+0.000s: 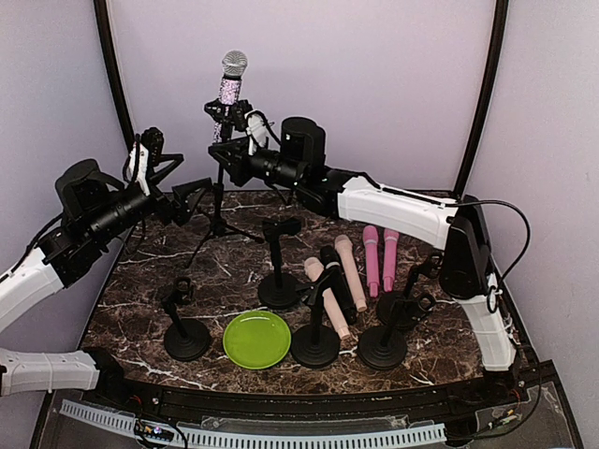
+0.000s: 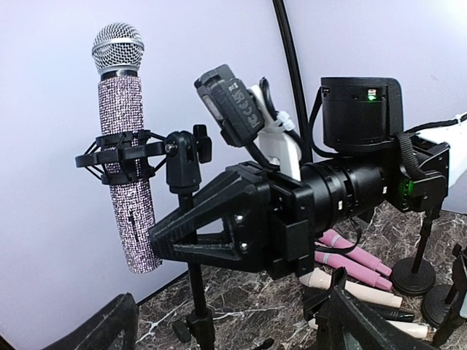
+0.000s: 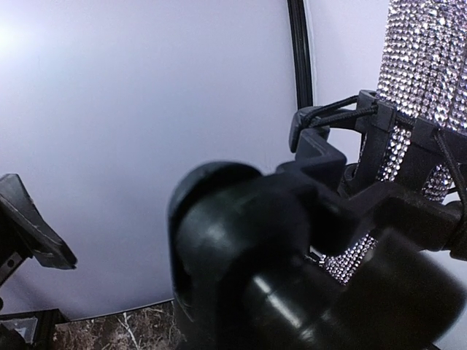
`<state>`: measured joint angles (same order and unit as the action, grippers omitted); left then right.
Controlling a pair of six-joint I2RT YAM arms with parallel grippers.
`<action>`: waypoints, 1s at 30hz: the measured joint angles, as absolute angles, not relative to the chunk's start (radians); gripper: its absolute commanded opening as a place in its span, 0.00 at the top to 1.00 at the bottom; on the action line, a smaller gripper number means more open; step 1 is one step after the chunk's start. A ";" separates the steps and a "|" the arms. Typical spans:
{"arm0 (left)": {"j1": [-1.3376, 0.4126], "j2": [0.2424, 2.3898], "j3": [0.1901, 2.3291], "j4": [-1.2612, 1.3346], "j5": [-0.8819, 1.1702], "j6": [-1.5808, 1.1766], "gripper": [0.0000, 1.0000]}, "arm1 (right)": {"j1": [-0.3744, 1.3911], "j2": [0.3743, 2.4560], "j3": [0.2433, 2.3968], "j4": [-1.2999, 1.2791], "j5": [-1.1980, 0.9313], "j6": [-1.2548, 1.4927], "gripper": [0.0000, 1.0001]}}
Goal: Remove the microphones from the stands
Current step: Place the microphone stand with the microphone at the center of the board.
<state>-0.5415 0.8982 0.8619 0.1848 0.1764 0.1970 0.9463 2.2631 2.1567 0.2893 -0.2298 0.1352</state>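
A glitter-covered microphone (image 1: 230, 86) with a silver mesh head stands upright in a black shock mount (image 2: 120, 156) on top of a tripod stand (image 1: 217, 201) at the back left. My right gripper (image 1: 226, 161) is shut on the stand's pole just under the mount, and its black jaws (image 2: 175, 240) show closed around the pole in the left wrist view. My left gripper (image 1: 195, 174) hangs open just left of the stand, touching nothing. Its fingers (image 2: 109, 328) show wide apart along the bottom of its own view. The right wrist view shows the microphone (image 3: 423, 65) close up behind a blurred black stand part.
Several short black desk stands (image 1: 186, 332) with round bases stand on the marble table. A green plate (image 1: 256, 339) lies at the front middle. Pink microphones (image 1: 379, 257), beige ones (image 1: 348, 269) and a black one lie right of centre. Purple walls enclose the back.
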 measured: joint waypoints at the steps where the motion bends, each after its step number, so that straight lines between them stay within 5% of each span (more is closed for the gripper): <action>1: -0.542 0.896 0.862 0.183 0.186 0.196 0.07 | 0.940 2.263 2.154 0.284 -0.228 0.128 1.00; 30: -0.401 1.154 0.866 0.132 0.325 0.048 0.13 | 0.823 2.138 1.844 0.270 -0.147 0.035 1.00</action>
